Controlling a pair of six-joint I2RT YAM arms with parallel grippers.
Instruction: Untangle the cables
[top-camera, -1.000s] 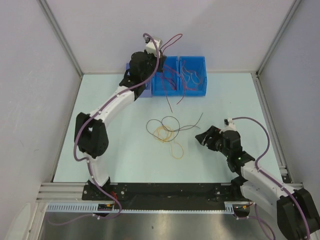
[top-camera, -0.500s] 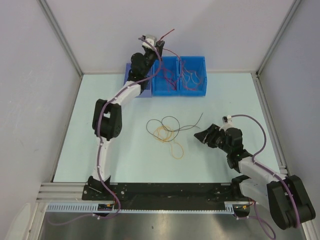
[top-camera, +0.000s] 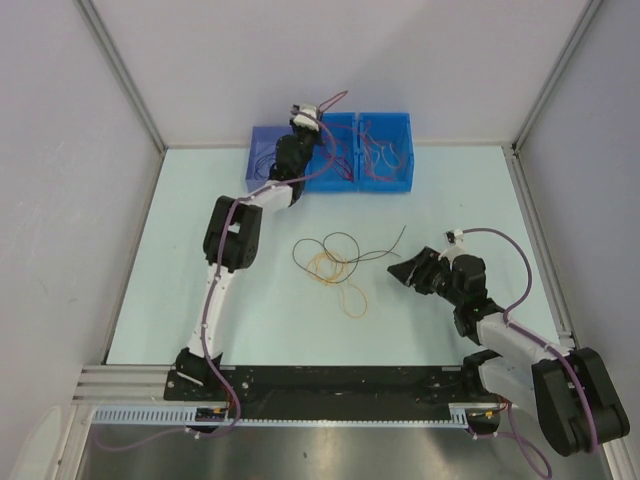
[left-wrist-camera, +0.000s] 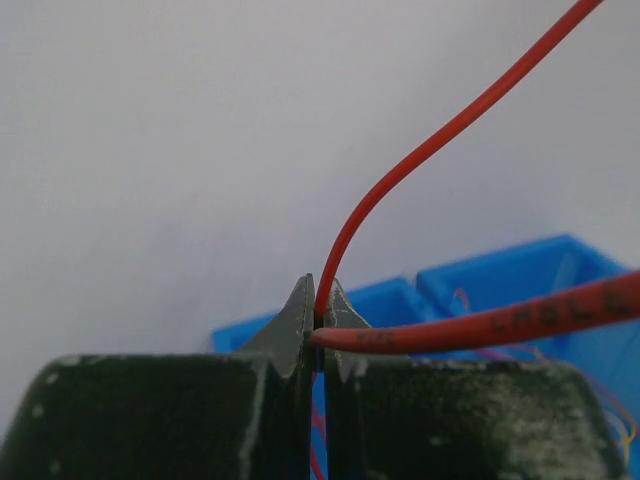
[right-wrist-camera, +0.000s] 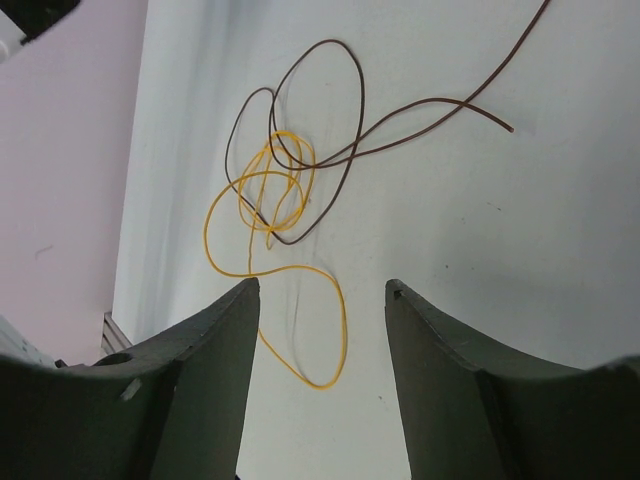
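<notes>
since a second ago the left arm (top-camera: 232, 235) has brought its claw down lower over the bins at the far edge of the tabletop (top-camera: 190, 200). the right claw (right-wrist-camera: 322, 290) has kept its place beside the loose tangle, its fingers drawn a little closer together.

left claw (left-wrist-camera: 320, 298): fingertips pressed together, pinching a red cable (left-wrist-camera: 440, 135). one part of the cable rises from the pinch and curves up to the right, and another runs off to the right in front of the fingers. seen from above, this claw hangs over the row of blue bins (top-camera: 385, 122) against the back wall. more red strands lie in the middle and right bins, and the red cable arcs up above the claw.

right claw: fingers apart at a moderate gap, nothing between them. it hovers low over the tabletop, to the right of the tangle and apart from it.

tangle: a yellow cable (right-wrist-camera: 206, 235) lies in several overlapping loops near the middle of the tabletop. a dark cable (right-wrist-camera: 362, 95) loops across its upper coils, with two long tails running off to the right. both lie flat, well apart from the bins.
</notes>
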